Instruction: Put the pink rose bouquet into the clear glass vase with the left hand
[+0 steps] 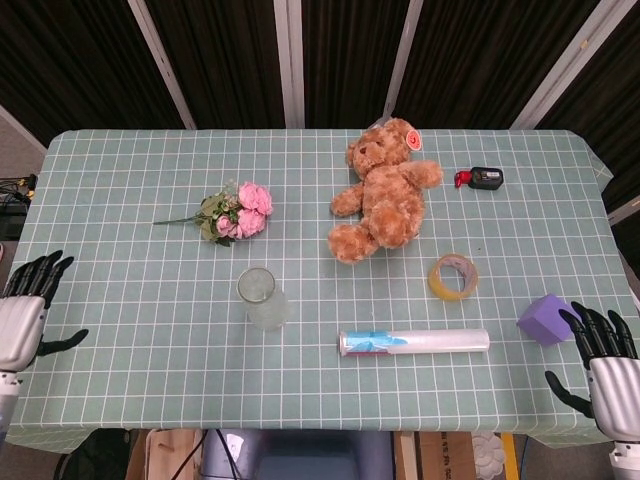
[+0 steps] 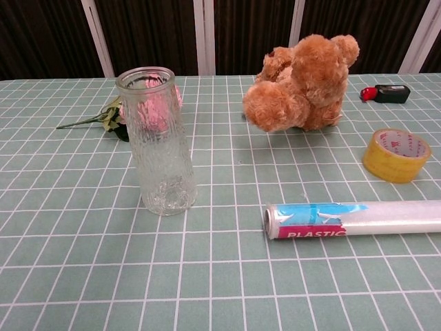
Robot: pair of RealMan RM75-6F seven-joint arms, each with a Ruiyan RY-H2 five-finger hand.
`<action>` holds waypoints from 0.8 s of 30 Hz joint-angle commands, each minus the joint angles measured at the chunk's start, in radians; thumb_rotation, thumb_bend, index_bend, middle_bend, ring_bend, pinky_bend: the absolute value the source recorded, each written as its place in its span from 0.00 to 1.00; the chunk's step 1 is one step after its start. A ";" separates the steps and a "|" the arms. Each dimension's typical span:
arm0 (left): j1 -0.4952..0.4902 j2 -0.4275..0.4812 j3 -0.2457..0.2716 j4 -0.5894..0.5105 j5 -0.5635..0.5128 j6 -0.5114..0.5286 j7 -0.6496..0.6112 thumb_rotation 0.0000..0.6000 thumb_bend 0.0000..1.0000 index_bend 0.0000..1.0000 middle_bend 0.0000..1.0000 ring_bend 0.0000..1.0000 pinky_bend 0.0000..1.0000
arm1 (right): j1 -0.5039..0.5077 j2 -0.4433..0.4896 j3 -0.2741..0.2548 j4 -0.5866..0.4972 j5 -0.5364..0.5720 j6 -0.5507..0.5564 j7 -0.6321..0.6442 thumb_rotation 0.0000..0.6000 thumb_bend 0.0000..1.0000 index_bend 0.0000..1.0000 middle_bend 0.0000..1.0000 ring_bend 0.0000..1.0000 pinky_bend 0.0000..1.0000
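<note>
Dark curtain panels hang behind a table (image 1: 120, 300) covered in green checked cloth; the left hand (image 1: 24, 322) sits at the left edge near the front corner, fingers spread and holding nothing; the right hand (image 1: 608, 372) is at the front right corner, likewise spread and empty. Toward the left of the middle lies the pink rose bouquet (image 1: 237, 213), flat on the cloth, stem pointing to the left edge; the clear glass vase (image 2: 157, 142) stands upright nearer the front edge, apart from it; a teddy bear (image 1: 384, 191) sprawls at the centre back, with a tape roll (image 1: 453, 277), a plastic wrap roll (image 1: 414, 342) and a purple block (image 1: 545, 319) on the right side.
</note>
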State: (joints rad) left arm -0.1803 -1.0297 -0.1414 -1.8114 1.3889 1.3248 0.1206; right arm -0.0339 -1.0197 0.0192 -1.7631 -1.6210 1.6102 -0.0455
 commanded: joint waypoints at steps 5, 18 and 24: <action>-0.214 0.011 -0.126 -0.032 -0.225 -0.211 0.171 1.00 0.19 0.03 0.00 0.00 0.04 | 0.000 -0.001 0.001 0.000 0.003 -0.002 -0.005 1.00 0.27 0.13 0.10 0.10 0.00; -0.511 -0.176 -0.168 0.079 -0.642 -0.316 0.526 1.00 0.19 0.03 0.00 0.00 0.04 | 0.014 -0.009 0.016 0.010 0.055 -0.038 -0.011 1.00 0.27 0.13 0.10 0.10 0.00; -0.592 -0.294 -0.164 0.207 -0.744 -0.319 0.568 1.00 0.19 0.03 0.00 0.00 0.04 | 0.016 -0.010 0.019 0.012 0.069 -0.048 -0.012 1.00 0.27 0.13 0.10 0.10 0.00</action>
State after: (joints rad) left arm -0.7358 -1.2772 -0.3056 -1.6560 0.6884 1.0122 0.6696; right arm -0.0179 -1.0296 0.0376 -1.7510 -1.5524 1.5628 -0.0575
